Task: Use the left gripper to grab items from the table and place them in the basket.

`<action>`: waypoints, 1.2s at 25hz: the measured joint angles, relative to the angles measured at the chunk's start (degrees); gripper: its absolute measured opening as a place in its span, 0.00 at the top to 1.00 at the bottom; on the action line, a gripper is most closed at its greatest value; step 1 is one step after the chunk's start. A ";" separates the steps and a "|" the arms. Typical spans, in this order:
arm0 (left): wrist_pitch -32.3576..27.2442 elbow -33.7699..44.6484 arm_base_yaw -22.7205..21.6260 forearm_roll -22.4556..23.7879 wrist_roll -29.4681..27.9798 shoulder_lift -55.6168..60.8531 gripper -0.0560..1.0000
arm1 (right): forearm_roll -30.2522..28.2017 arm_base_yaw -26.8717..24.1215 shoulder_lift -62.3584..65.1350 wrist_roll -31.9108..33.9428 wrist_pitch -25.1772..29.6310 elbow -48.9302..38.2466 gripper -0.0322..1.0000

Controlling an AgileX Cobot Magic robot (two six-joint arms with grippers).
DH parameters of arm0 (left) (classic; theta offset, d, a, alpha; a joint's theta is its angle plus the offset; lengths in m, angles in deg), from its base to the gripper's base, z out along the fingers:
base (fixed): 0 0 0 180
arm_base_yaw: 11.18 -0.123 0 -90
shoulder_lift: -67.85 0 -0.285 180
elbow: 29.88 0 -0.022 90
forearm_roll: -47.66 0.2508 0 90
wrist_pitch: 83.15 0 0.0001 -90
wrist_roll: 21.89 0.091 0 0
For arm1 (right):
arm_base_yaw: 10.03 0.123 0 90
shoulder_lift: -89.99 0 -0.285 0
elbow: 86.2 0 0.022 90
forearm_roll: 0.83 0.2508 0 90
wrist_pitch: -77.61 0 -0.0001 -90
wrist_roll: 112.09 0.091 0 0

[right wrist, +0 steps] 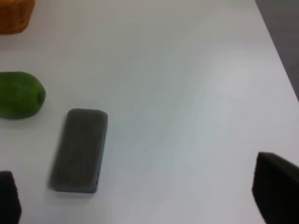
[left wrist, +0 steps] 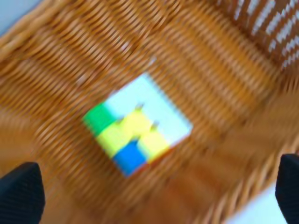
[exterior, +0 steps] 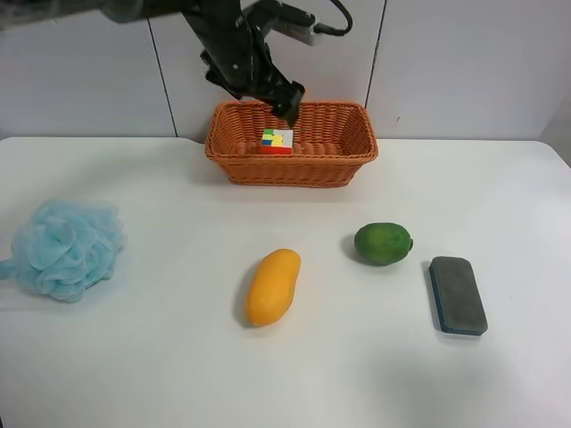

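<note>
The multicoloured puzzle cube (exterior: 277, 141) lies inside the orange-brown wicker basket (exterior: 292, 166) at the back of the white table (exterior: 178, 357). The left gripper (exterior: 287, 102) hovers open just above the cube; the left wrist view shows the cube (left wrist: 136, 136) on the basket floor (left wrist: 201, 70), free between the two spread black fingertips (left wrist: 21, 192). On the table lie the yellow-orange mango (exterior: 271, 286), the round green fruit (exterior: 383, 242), the dark grey eraser block (exterior: 458, 295) and the light-blue mesh pouf (exterior: 67, 248). The right gripper (right wrist: 145, 196) is open.
The green fruit (right wrist: 19, 94) and a corner of the basket (right wrist: 16, 16) show in the right wrist view. The table's right edge (right wrist: 280, 60) runs well away from the eraser. A white panelled wall stands behind the basket.
</note>
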 joint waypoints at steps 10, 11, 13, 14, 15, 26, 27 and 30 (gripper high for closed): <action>-19.98 1.84 -0.05 21.72 -8.90 22.28 0.01 | 0.00 0.00 0.00 0.00 0.00 0.00 0.01; -20.19 2.66 -0.05 22.61 -9.05 24.94 0.01 | 0.00 0.00 0.00 0.00 0.00 0.00 0.01; -20.18 5.07 -0.05 24.16 -9.87 30.28 0.01 | 0.00 0.00 0.00 0.00 0.00 0.00 0.01; -20.18 6.71 -0.05 25.02 -10.50 32.59 0.01 | 0.00 0.00 0.00 0.00 0.00 0.00 0.01; -20.18 8.26 -0.05 25.81 -11.16 35.47 0.01 | 0.00 0.00 0.00 0.00 0.00 0.00 0.01; -20.27 36.56 -0.05 31.93 -20.86 71.24 0.01 | 0.00 0.00 0.00 0.00 0.00 0.00 0.01; -20.27 39.84 -0.30 32.03 -21.80 74.82 0.01 | 0.00 0.00 0.00 0.00 0.00 0.00 0.01; -20.32 47.39 -3.87 31.73 -23.46 84.51 0.01 | 0.00 0.00 0.00 0.00 0.00 0.00 0.01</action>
